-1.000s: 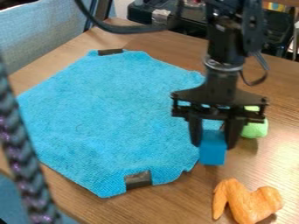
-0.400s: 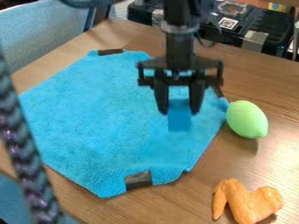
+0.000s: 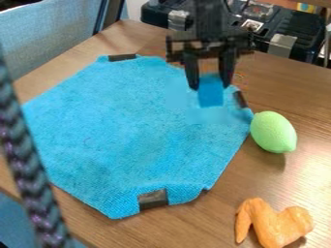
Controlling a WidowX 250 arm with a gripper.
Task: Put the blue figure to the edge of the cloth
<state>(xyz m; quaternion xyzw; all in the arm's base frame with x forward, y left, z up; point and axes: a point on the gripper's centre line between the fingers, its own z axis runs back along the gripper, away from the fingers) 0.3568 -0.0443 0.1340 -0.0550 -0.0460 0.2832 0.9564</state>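
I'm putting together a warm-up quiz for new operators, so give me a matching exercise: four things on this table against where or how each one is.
1. Blue block
2. Green fruit
3. Orange wing
4. Cloth

A. Near the view's bottom right corner
B. Dark patches at its edge
C. Held in the hand
D. At the cloth's right corner

Pairs: 1-C, 2-D, 3-A, 4-B

Premises present as a robotics lab or workshop; exact type unconfirmed. Evidence: a black robot arm between 12 and 1 o'clock, over a wood-grain table; black equipment bearing a square printed code towards 1 o'clock; blue fabric furniture between 10 and 11 o'clock.
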